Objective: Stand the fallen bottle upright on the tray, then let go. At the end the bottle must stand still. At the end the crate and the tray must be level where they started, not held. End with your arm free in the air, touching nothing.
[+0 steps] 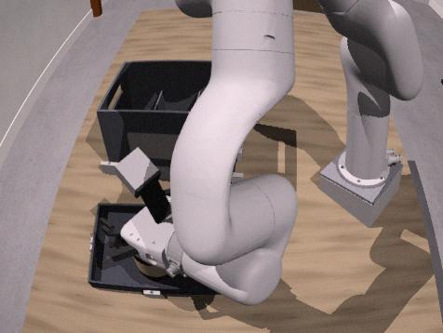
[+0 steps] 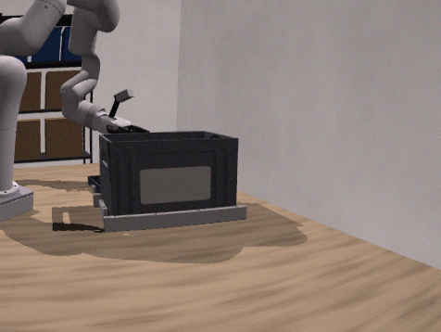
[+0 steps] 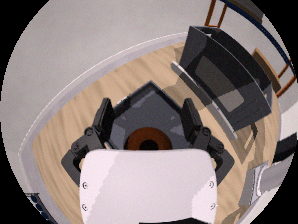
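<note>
Hand [image 3: 148, 129] spread fully wide, holding nothing, poised over the tray [image 1: 97, 260]. Bottle [image 3: 147, 141] upright on the tray, seen mouth-on between the fingers, touching neither. Crate [image 2: 169, 173] just beside the tray on the worktop [image 2: 278, 283].

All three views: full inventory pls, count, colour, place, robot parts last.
bottle: 1, brown, seen end-on from above on the tray between the open fingers; looks upright
tray: 1, black, on the wooden worktop in front of the crate
crate: 1, black with a grey side panel, on a grey base
shelf rack: 1, dark frame, holds brown and blue boxes, by the back wall
arm base: 1, grey block, right of the crate in the top view
arm: 1, white, bent down over the tray
fingers: 2, black, spread wide, holding nothing
</note>
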Controlling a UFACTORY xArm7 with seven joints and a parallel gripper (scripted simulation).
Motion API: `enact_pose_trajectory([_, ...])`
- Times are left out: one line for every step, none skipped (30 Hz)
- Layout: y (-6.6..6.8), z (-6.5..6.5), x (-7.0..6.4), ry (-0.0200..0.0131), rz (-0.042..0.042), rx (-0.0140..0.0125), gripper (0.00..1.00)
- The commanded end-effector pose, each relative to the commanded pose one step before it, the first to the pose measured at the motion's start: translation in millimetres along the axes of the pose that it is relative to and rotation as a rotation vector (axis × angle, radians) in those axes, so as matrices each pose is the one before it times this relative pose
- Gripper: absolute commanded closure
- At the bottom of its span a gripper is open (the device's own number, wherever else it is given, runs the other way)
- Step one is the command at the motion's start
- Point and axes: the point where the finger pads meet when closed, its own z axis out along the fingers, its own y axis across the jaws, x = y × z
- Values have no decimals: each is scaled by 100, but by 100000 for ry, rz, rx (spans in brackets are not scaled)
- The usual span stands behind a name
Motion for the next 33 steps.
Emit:
enact_pose_trajectory([-109,-59,124,42,335,140,0])
enact_pose_trajectory([0,0,0,0,0,0,0])
enact_pose_trajectory([0,-1,4,0,0,0,0])
enact_pose_trajectory([0,-3,7,0,0,0,0])
enact_pose_trajectory([0,-4,11,0,0,0,0])
enact_pose_trajectory([0,-6,16,0,0,0,0])
enact_pose_trajectory([0,-8,22,0,0,0,0])
enact_pose_trajectory([0,-10,28,0,0,0,0])
enact_pose_trajectory([0,-13,36,0,0,0,0])
enact_pose_trajectory([0,-16,43,0,0,0,0])
enact_pose_trajectory([0,-19,51,0,0,0,0])
enact_pose_trajectory([0,-22,59,0,0,0,0])
enact_pose_trajectory([0,-25,68,0,0,0,0])
enact_pose_trajectory([0,-28,76,0,0,0,0])
enact_pose_trajectory([0,-31,86,0,0,0,0])
enact_pose_trajectory([-1,-34,95,0,0,0,0])
enact_pose_trajectory([-1,-38,104,0,0,0,0])
enact_pose_trajectory([0,0,0,0,0,0,0])
enact_pose_trajectory([0,0,0,0,0,0,0])
enact_pose_trajectory([0,-41,113,0,0,0,0])
enact_pose_trajectory([0,-44,122,0,0,0,0])
enact_pose_trajectory([-1,-48,132,0,0,0,0])
enact_pose_trajectory([-1,-51,140,0,0,0,0])
enact_pose_trajectory([0,-54,148,0,0,0,0])
enact_pose_trajectory([-1,-57,157,0,0,0,0])
enact_pose_trajectory([-1,-60,165,0,0,0,0])
enact_pose_trajectory([0,-63,172,0,0,0,0])
enact_pose_trajectory([-1,-66,181,0,0,0,0])
enact_pose_trajectory([-1,-68,187,0,0,0,0])
enact_pose_trajectory([-1,-71,194,0,0,0,0])
enact_pose_trajectory([-1,-73,201,0,0,0,0])
enact_pose_trajectory([0,-75,206,0,0,0,0])
enact_pose_trajectory([-1,-77,212,0,0,0,0])
